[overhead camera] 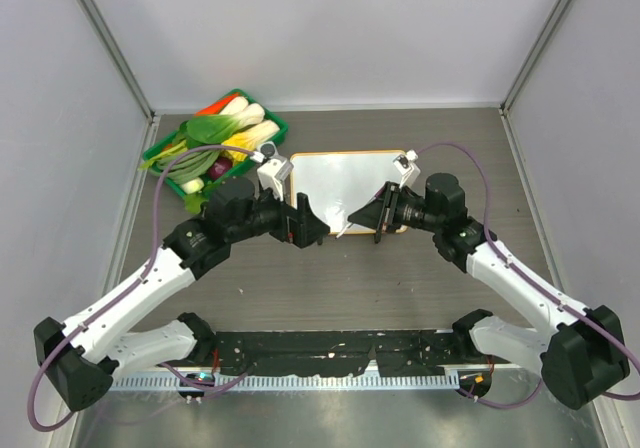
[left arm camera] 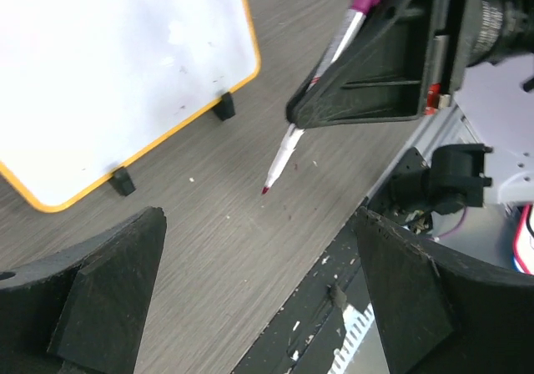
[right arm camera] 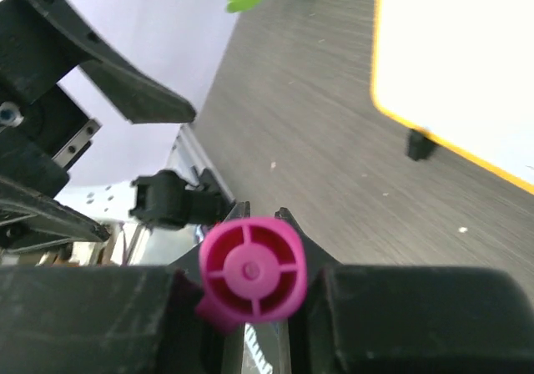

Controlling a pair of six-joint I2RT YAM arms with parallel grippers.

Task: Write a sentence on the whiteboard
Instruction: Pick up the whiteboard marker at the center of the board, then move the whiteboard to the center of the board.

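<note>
Right hand (overhead camera: 358,218) is clamped on the marker (left arm camera: 284,153), uncapped, tip down. Left hand (left arm camera: 259,215) is wide open and holds nothing. The whiteboard (overhead camera: 350,183) lies flat mid-bench, just beyond both hands, clip feet (left arm camera: 223,107) on its near edge. No writing shows on it, so I'd judge the task not started. Risks: 1) the tip sits over bare bench (overhead camera: 400,288) short of the board, and I can't tell if it touches; lowering here would ink the bench. 2) The way in crosses the orange frame and the feet; a low approach could snag the tip and shove the board. 3) Nothing pins the board. Stroke drag could slide or turn it, the line would wander, and it could be pushed toward the vegetable basket (overhead camera: 275,128) off its far left corner. The open left hand could brace it but isn't touching it. 4) The grip sits well up the barrel, leaving a long free end. Pressing down could twist or slide the marker in the jaws, giving skipped or faint strokes. 5) The two hands are close together, so a lateral stroke to the left could clip the left fingers.
</note>
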